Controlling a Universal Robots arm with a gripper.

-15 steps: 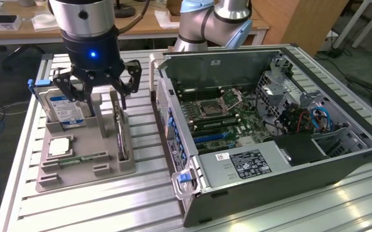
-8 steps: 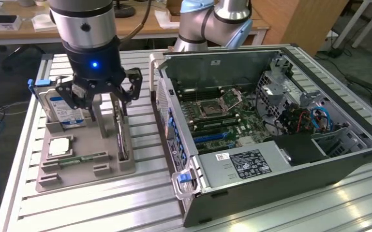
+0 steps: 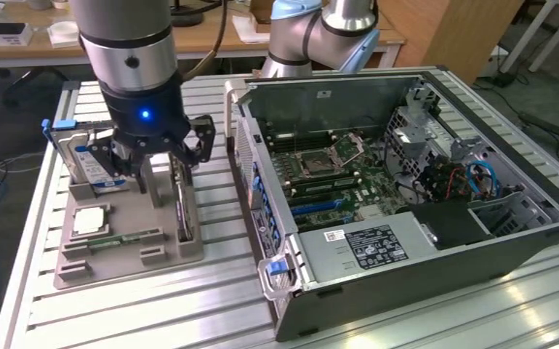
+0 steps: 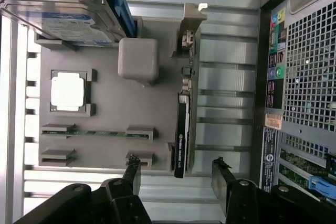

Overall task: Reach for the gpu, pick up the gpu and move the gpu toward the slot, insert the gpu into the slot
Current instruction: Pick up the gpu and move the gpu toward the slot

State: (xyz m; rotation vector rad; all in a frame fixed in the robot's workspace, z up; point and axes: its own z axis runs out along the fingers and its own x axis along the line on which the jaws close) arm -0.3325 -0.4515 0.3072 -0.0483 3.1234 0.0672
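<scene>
Fingers (image 4: pixel 132 174) on the gripper (image 3: pixel 158 169) stand spread as wide as they go. There are two of them, black and tapered, and they grip nothing: the tool is open, empty and touching nothing.

Right beneath it the gpu (image 4: pixel 182 129) stands on its long edge in a grey fixture (image 4: pixel 105 114). From above it looks dark and thin, with its silvery bracket (image 4: pixel 189 30) at the end farthest from the fingertips. Through the wrist view, the card's near end lines up with the gap between the two fingers, below them and clear of both.

Counting what sits in the fixture under the tool, I make it:
- one gpu
- one blue-labelled hard drive (image 4: pixel 63 22), standing upright on the gripper's side away from the case
- one square silver processor chip (image 4: pixel 67 91), lying flat
- one slim memory stick (image 4: pixel 97 131), on edge
- one raised grey block (image 4: pixel 138 59)

On the gripper's other side, past the card, one computer case (image 3: pixel 405 240) lies open on the slatted metal table (image 3: pixel 114 320). Its green motherboard (image 3: pixel 342 182) faces up. The slot (image 3: pixel 316 207), a long blue connector on that board, is well apart from both gripper and gpu.

One arm (image 3: pixel 124 36) is at work. Its last link points straight down, with the wrist squarely over the fixture and a small blue light (image 3: pixel 145 114) glowing on the body. The gripper hangs close over the card's top edge.
</scene>
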